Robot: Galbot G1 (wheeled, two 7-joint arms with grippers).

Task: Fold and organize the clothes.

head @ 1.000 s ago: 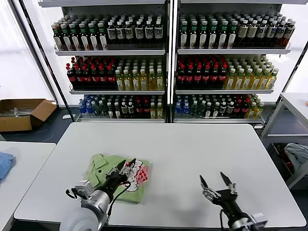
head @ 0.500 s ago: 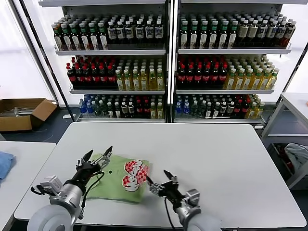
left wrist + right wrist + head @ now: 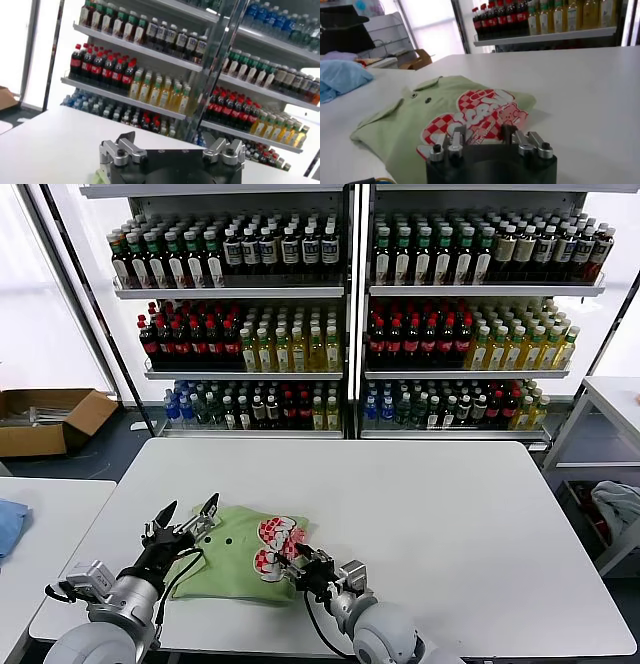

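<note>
A light green shirt [image 3: 228,556] lies folded on the white table [image 3: 450,514], front left, its red-and-white checkered print [image 3: 274,544] on the right side and slightly bunched. My right gripper [image 3: 300,562] sits low at the shirt's right edge; in the right wrist view its fingers [image 3: 457,135] have narrowed onto the printed cloth [image 3: 480,112]. My left gripper [image 3: 187,517] hovers over the shirt's left edge, open and empty. The left wrist view shows its spread gripper [image 3: 169,137] facing the shelves, with only a green corner [image 3: 101,176] below.
Shelves of bottles [image 3: 350,334] stand behind the table. A cardboard box [image 3: 45,419] lies on the floor far left. A blue cloth [image 3: 8,524] rests on a side table to the left. Another table with a cloth [image 3: 620,504] stands at the right.
The left gripper opened and moved left, off the shirt's print to its left edge. The right gripper swung in from the right front to the shirt's right edge and narrowed; the print bunched.
</note>
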